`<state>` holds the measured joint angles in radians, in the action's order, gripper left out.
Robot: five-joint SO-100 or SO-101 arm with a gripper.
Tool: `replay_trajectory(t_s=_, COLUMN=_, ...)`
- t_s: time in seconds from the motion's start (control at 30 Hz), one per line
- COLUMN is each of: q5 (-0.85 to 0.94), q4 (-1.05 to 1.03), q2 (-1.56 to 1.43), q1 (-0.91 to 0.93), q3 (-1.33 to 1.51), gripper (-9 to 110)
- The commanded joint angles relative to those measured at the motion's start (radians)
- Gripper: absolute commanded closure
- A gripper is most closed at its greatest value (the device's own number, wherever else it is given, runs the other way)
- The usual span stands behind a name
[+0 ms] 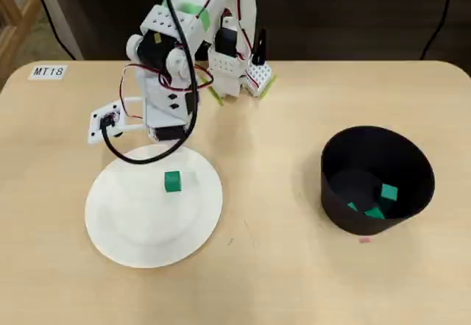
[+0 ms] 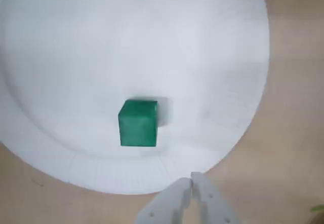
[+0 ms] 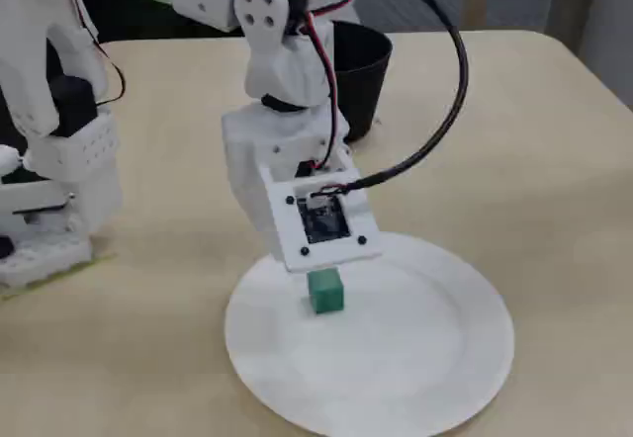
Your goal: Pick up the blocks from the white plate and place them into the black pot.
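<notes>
Green cube alone on white plate, upright, near centre. Green blocks already inside black pot, well apart across wooden surface. End effector above plate's rim, fingertips together, holding nothing. Probably mid-approach for last pickup. Next: needed opening, shifting over cube, lowering astride it, then closing.

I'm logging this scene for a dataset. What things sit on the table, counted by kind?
Green blocks: 3 clearly visible, 1 on the plate, 2 in the pot; a small green sliver beside them cannot be told
White plate: 1
Black pot: 1
Paper label: 1
Total: 6
</notes>
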<state>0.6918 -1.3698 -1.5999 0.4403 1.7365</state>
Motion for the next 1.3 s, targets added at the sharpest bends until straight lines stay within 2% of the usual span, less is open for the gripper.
replay_trajectory(t_s=0.0, q5=0.006, q4=-0.006, q2=0.037, q1=-0.003, q3=-0.1, gripper=104)
replay_trajectory(t_s=0.1, q5=-0.028, q4=0.015, q2=0.077, q1=-0.003, q3=-0.135, gripper=104)
replay_trajectory(t_s=0.2, q5=-0.034, q4=0.028, q2=0.084, q1=-0.005, q3=-0.152, gripper=86)
replay_trajectory(t_s=0.33, q5=-0.054, q4=0.026, q2=0.094, q1=0.006, q3=-0.153, gripper=75)
replay_trajectory(t_s=0.63, q5=-0.1, q4=0.006, q2=0.15, q1=0.014, q3=-0.153, gripper=72)
replay_trajectory(t_s=1.27, q5=-0.186, q4=0.066, q2=0.199, q1=-0.009, q3=-0.153, gripper=74)
